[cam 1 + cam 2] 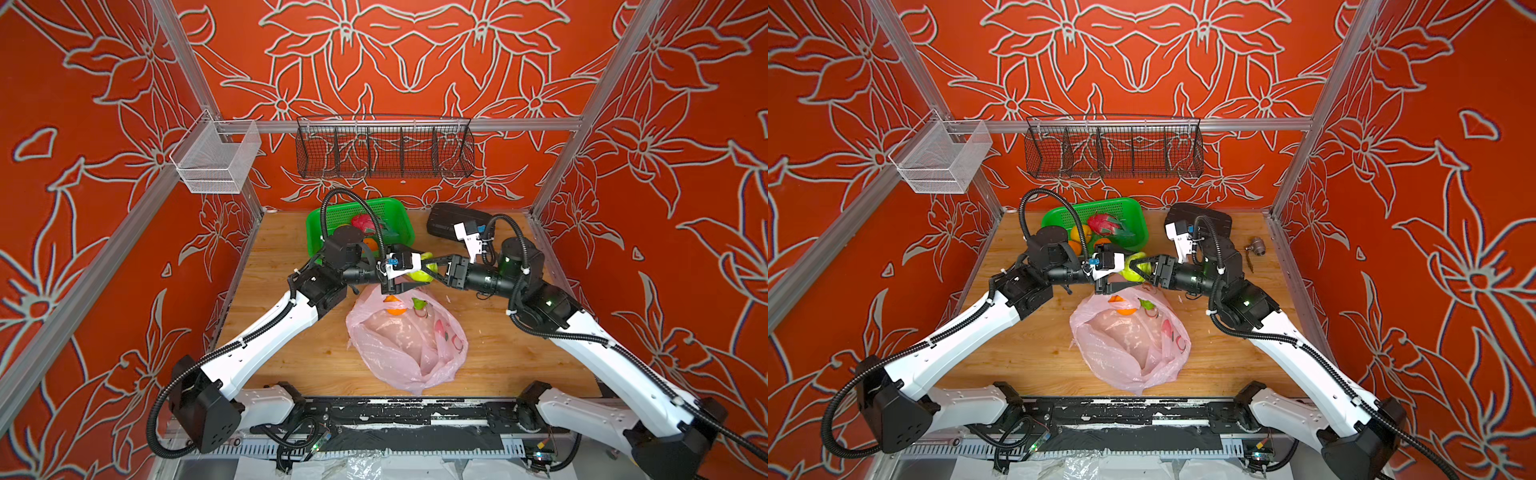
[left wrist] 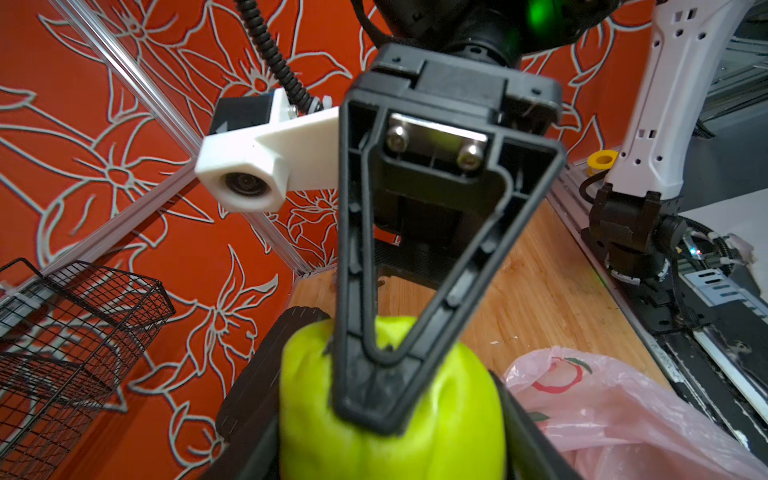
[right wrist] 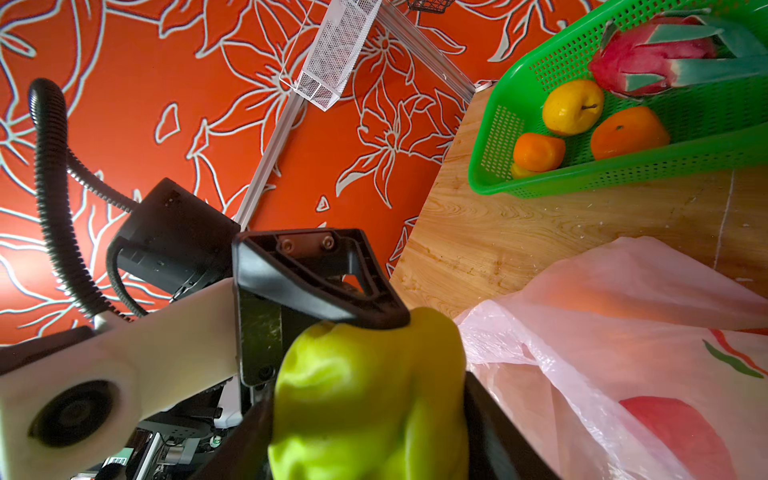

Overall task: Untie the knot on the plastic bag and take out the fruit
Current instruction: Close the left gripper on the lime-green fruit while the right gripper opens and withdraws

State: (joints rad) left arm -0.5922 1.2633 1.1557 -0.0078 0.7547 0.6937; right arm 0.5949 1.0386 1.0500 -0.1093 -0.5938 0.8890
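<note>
**Two grips on one fruit: mind the handover**

In both top views, your left gripper (image 1: 420, 271) and right gripper (image 1: 431, 272) meet nose to nose on a green fruit (image 1: 417, 275). They hold it clear of the table (image 1: 291, 332), between the green basket (image 1: 316, 232) and the plastic bag (image 1: 407, 345). The bag lies slack with its mouth gaping toward the grippers, and no tied knot can be made out. An orange (image 1: 1125, 309) and another green piece (image 1: 1146, 304) sit at that mouth. If you draw either arm back while both are clamped, the fruit could be wrenched or pop free. A drop here would likely land on the bag's mouth or roll across the table.

In the left wrist view, your left fingers (image 2: 253, 395) press both flanks of the green fruit (image 2: 386, 432), clamped on it. One right finger lies across its front. The skin looks smooth and rounded, so a hold near one end may squirt it out.

In the right wrist view, your right fingers (image 3: 494, 432) are clamped on the same fruit (image 3: 365, 395), with a left finger over its top. The crossed fingers could snag as you part them. Let go on the right only once the left hold is sure. The basket (image 3: 540, 187), already holding a dragon fruit (image 3: 648, 58), is near.
</note>
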